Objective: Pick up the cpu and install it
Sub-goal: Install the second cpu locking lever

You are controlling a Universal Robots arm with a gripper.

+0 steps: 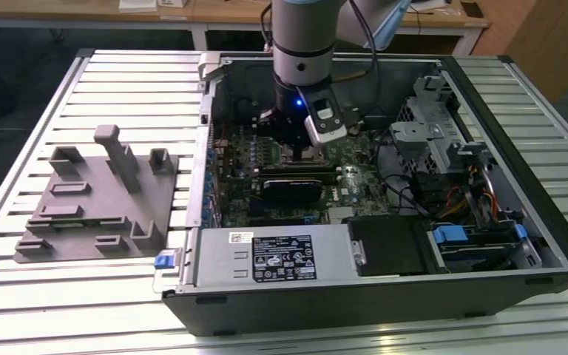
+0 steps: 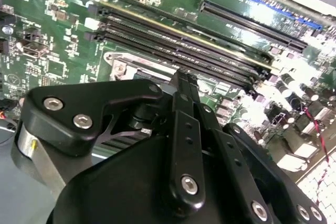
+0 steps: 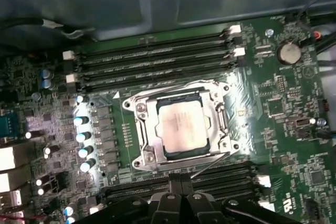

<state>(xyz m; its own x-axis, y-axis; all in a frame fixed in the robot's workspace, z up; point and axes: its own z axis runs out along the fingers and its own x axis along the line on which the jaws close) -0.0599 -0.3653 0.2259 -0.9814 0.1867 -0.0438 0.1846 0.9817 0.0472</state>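
Jaws together; first wrist view shows cpu [image 3: 181, 127] seated.

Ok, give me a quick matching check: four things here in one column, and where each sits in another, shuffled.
Things:
1. cpu
2. gripper
3. grey fixture plate
4. memory slots

Places:
A. on the slatted table, outside the computer case, at the exterior view's left
B. lying in the metal socket frame on the motherboard
C. long dark rows running along the socket's side
D. just above the motherboard beside the socket, with nothing in it

Pairs: 1-B, 2-D, 3-A, 4-C
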